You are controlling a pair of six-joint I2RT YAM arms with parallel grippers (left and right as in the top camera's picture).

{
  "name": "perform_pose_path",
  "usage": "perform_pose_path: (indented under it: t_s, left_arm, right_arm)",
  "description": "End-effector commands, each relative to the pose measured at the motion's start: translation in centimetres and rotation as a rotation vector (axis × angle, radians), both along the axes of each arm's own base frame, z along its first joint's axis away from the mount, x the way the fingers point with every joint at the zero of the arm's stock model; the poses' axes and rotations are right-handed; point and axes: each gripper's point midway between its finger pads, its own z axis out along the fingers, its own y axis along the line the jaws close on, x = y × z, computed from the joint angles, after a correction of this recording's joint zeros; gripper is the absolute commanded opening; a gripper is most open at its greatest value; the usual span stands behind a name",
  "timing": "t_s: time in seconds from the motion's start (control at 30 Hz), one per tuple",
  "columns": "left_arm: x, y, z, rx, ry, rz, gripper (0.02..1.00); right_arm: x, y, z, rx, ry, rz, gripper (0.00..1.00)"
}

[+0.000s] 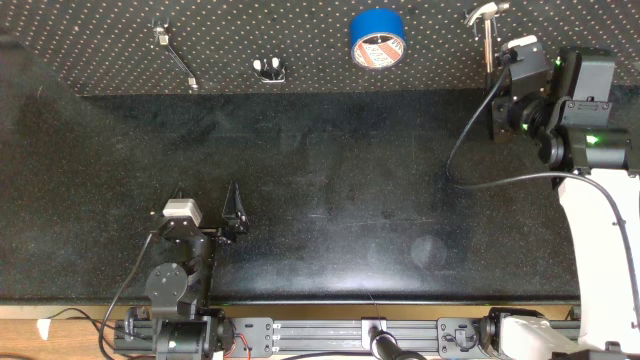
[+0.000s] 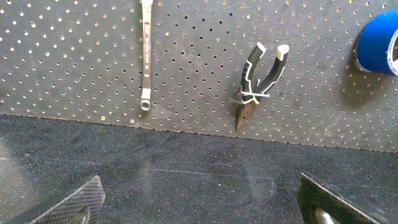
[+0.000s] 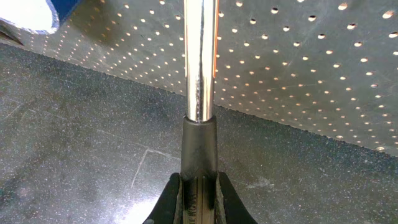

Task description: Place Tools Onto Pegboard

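Chrome hammer [image 3: 199, 74] gripped by right hand [image 3: 199, 194], apparently against pegboard [image 3: 311, 74].

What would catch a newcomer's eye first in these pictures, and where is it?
The bright blue tape roll on the pegboard stands out first. Next is the chrome hammer at the board's right end, its black grip clamped in the right gripper. The pliers and a wrench hang further left, facing the open left gripper.
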Motion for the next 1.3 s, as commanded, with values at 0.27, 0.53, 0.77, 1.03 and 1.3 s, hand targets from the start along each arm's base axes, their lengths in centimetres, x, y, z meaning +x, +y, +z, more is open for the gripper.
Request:
perform_pose_path:
  t_s: [0.27, 0.53, 0.77, 1.03, 1.3]
  left_arm:
    - [0.0, 0.0, 0.0, 0.015, -0.002, -0.005, 0.996]
    - [0.0, 0.0, 0.0, 0.015, -0.002, -0.005, 0.996]
    - [0.0, 0.0, 0.0, 0.015, -0.002, -0.005, 0.996]
    - [0.0, 0.0, 0.0, 0.015, -0.002, -0.005, 0.996]
    - [0.0, 0.0, 0.0, 0.015, -0.002, -0.005, 0.998]
  right_arm:
    - [1.0, 0.0, -2.3, 0.007, 0.059, -0.01, 0.075]
    - [1.3, -0.1, -4.3, 0.0, 0.109, -0.001, 1.0]
    - [2.0, -0.1, -3.2, -0.028, 0.044, 0.023, 0.976]
    - [-1.1, 1.2, -3.9, -0.041, -0.118, 0.049, 0.976]
    - [-8.1, 3.5, -7.7, -0.016, -0.389, 0.084, 0.976]
